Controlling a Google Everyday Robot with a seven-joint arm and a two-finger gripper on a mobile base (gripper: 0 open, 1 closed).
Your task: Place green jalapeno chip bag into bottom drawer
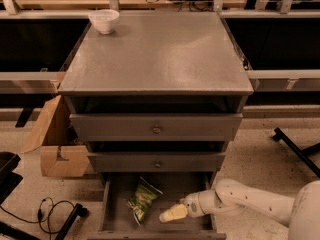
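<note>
In the bottom drawer point(190, 186), standing open at floor level: green jalapeno chip bag point(143, 199) lying flat, left of centre, skewed | end effector point(172, 214) in the same drawer, just right of the bag's lower end, apart from it; open or closed, cannot tell | white arm point(250, 199) reaching in from the right | two upper drawers point(200, 128) above | white bowl point(104, 20) at the tabletop point(160, 54) back-left corner | cardboard box point(62, 159) left of the cabinet

Can't read label on green jalapeno chip bag point(143, 200) (too small). Loses front of bottom drawer point(120, 184) at lower edge. Sees gripper point(172, 214) over drawer floor, arm point(250, 201) cropped at right edge.
</note>
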